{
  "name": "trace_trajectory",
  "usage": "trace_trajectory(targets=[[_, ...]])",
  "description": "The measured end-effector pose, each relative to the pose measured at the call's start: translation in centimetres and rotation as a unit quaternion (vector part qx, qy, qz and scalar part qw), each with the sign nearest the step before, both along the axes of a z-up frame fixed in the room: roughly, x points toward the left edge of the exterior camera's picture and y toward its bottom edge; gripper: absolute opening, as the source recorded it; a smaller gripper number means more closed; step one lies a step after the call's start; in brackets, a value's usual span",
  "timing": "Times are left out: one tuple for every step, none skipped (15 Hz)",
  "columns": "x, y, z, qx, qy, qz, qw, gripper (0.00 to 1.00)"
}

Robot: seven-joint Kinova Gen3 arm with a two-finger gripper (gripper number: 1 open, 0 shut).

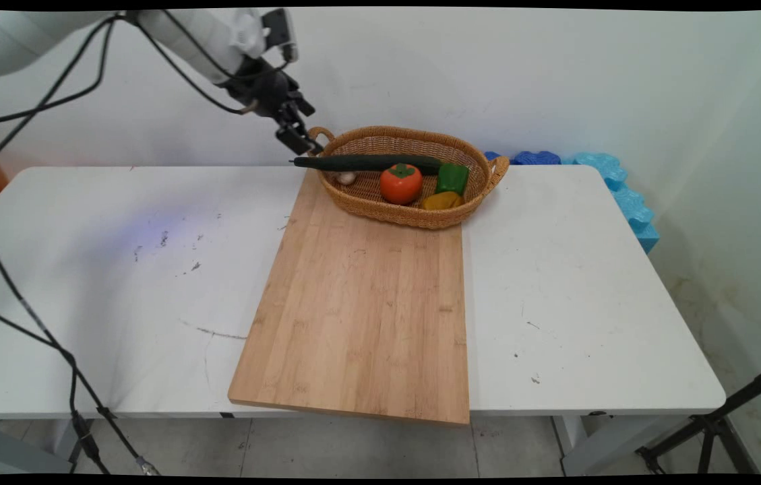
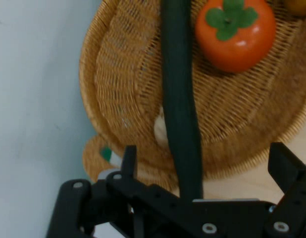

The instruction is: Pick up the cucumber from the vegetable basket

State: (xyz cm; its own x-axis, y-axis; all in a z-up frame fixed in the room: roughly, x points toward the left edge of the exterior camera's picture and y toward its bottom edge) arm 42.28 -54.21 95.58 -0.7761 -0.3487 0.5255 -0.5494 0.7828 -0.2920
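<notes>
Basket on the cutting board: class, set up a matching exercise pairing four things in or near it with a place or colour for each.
Column one:
1. cucumber
2. persimmon
3. green pepper
4. tool

Column two:
A. orange, with a green leafy cap
B. above the basket's left handle, fingers spread
C. long and dark, its tip sticking out past the left rim
D. at the right of the basket, behind a yellow pepper

Pairs: 1-C, 2-A, 3-D, 4-B
</notes>
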Motion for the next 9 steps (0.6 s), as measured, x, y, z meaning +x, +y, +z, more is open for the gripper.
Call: trace_trajectory(targets=[[-0.6, -0.8, -0.5, -0.001, -0.003, 0.001, 1.0000, 1.00], [-1.2, -1.7, -1.1, -0.001, -0.006, 0.002, 1.0000, 1.00], [-1.8, -2.6, -1.8, -0.001, -0.010, 0.002, 1.0000, 1.00], [-2.2, -3.2, -2.3, -0.001, -0.013, 0.002, 0.9999, 1.00], [-2.7, -3.9, -2.9, -0.001, -0.016, 0.003, 0.9999, 1.00], [-3.1, -4.5, -3.5, 0.000, -0.020, 0.003, 0.9998, 1.00], [-3.4, -5.0, -4.0, 0.001, -0.023, 0.003, 0.9997, 1.00], [-3.8, -5.6, -4.6, 0.002, -0.026, 0.003, 0.9997, 1.00], [-4.1, -6.1, -5.2, 0.003, -0.029, 0.003, 0.9996, 1.00]])
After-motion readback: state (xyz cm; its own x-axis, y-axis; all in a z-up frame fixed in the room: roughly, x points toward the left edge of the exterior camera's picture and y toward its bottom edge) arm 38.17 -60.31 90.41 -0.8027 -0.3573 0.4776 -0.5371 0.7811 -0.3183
